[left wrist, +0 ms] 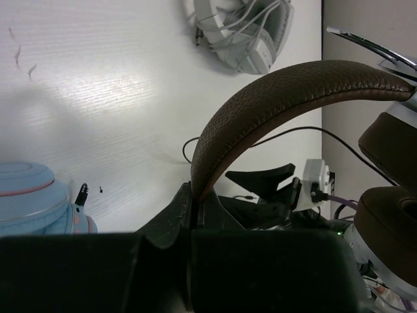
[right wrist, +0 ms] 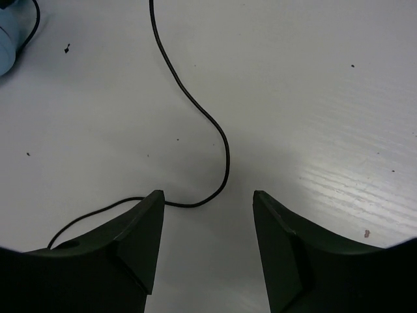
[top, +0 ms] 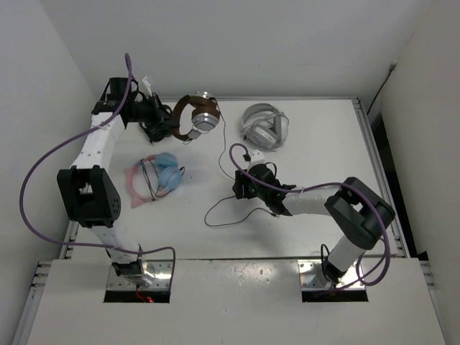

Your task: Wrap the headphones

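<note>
Pinching headphones (top: 195,116) by the far table (top: 309,100) edge, left fingers (left wrist: 166,222) closed, right fingers (right wrist: 140,241) spread astride cable (right wrist: 225,150), mid-table.

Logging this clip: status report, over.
Left claw shut on the headphones at the headband. Right claw open, low over the cable. White-grey headphones and blue headphones lie apart, nothing blocking.

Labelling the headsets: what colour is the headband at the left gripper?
Brown headband, leather-grained; clearest in the left wrist view.
</note>
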